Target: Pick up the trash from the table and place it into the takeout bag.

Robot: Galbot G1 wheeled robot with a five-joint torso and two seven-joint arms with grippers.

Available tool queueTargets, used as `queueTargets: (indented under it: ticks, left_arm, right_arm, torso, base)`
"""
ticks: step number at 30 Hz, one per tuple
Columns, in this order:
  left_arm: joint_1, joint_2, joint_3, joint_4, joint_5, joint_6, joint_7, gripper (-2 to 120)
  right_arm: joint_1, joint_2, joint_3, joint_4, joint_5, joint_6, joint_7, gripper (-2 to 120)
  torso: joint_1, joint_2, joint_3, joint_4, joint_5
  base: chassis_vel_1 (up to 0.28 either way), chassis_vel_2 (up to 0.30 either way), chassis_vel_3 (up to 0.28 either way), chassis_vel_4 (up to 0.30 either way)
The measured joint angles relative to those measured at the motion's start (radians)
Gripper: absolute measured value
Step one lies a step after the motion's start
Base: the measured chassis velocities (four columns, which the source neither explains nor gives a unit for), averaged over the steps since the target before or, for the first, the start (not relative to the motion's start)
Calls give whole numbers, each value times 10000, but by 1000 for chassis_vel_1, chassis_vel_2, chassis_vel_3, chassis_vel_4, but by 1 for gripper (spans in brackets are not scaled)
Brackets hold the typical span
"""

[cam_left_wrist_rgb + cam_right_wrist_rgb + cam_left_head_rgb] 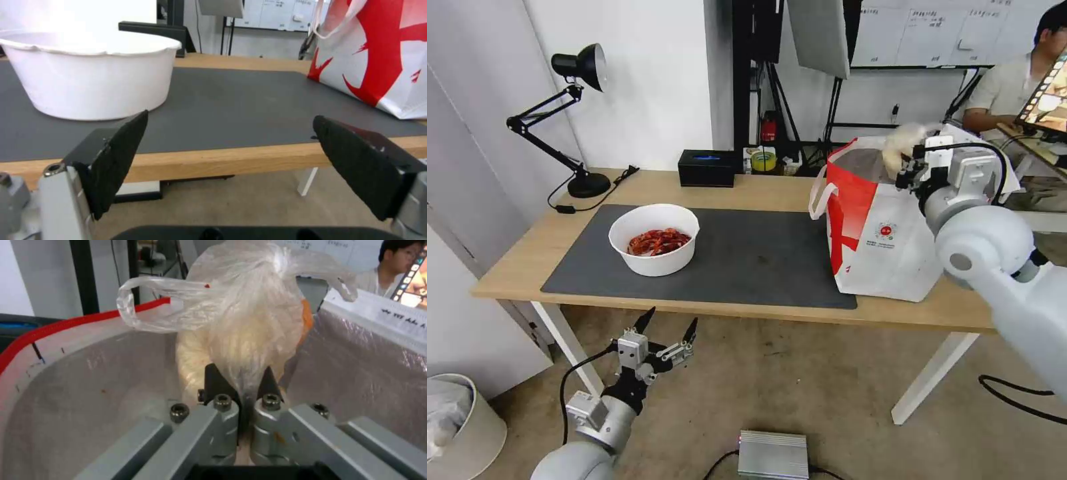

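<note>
My right gripper [904, 172] is shut on the small clear bag with a beige lump [902, 141], holding it over the open mouth of the takeout bag [880, 233]. In the right wrist view the clear bag [245, 316] hangs above the foil lining [89, 380], pinched by the gripper [242, 381]. The white bowl of red shells [655, 239] sits on the dark mat [747, 257] of the table [760, 190]. Below the table's front edge, my left gripper [668, 325] hangs open and empty; its view shows the bowl [93, 73] and the gripper [229, 156].
A black desk lamp [577, 120] stands at the table's far left corner. A black box [707, 168] sits along the back edge and a tape roll [764, 160] is behind the table. A bin [457, 427] and a grey box [774, 455] are on the floor.
</note>
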Motion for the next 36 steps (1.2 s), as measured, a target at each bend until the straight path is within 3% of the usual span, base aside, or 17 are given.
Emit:
queueTargets:
  ticks: [7, 10, 31, 34, 36]
  left_arm:
    - [3, -5, -25, -22, -5, 0, 0, 100]
    - [4, -14, -25, -22, -5, 2, 1, 100]
    - [107, -34, -79, -228, -3, 27, 1, 100]
    - [130, -37, -104, -268, -2, 29, 0, 100]
    - [150, -47, -136, -298, -2, 30, 0, 100]
  right_arm:
    - [-19, 33, 0, 50, 30, 34, -16, 0]
    - [-42, 32, 1, 135, 102, 86, 5, 6]
    - [86, -93, 17, 326, 86, 181, 148, 84]
    - [99, -94, 7, 361, 65, 300, 107, 93]
    - [62, -95, -1, 395, 40, 909, -430, 99]
  torso:
    - [0, 0, 0, 0, 0]
    - [0, 0, 0, 0, -1]
    - [0, 0, 0, 0, 0]
    - [0, 0, 0, 0, 0]
    - [0, 1, 0, -1, 0]
  base:
    - [0, 0, 0, 0]
    - [0, 0, 0, 0]
    - [0, 0, 0, 0]
    - [0, 0, 0, 0]
    - [0, 0, 0, 0]
